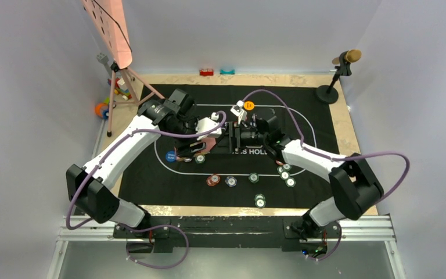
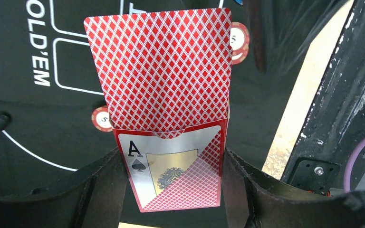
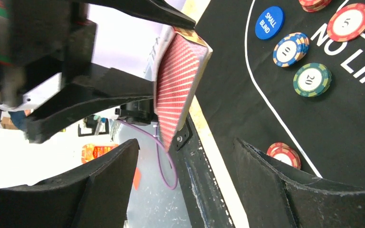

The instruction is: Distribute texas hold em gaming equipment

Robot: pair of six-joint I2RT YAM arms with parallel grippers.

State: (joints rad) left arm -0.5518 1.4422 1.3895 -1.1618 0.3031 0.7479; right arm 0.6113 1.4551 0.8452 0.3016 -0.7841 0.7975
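Left wrist view: the left gripper [image 2: 173, 183] is pressed together on an open card box [image 2: 171, 178], ace of spades on its face. A thick stack of red-backed cards [image 2: 161, 71] sticks out of the box mouth toward 12 o'clock, about half free. Its long axis runs 6 to 12, in line with the fingers.

In the top view the 2 grippers meet nose to nose over the middle of the black mat [image 1: 151, 180]. The stack's free end points to 3 o'clock, straight at the right gripper [image 1: 233, 138], which sits just beside it. That arm is the nearer free one.

From the right wrist the fingers are spread wide with nothing pinched. The stack shows almost edge-on at 12 o'clock of the gap, tilted slightly, its lower corner about level with the fingertips [image 3: 128, 147]. I judge the next move to be a short push forward and a close on the stack's 2 flat faces. The edge-on angle suits that.

Box and cards hang in the air above the mat. Chips [image 1: 230, 181] lie well apart at 6 o'clock, and a blue disc [image 1: 171, 156] lies near at 8 o'clock. Room between the grippers is tight, and the glossy cards may slip.
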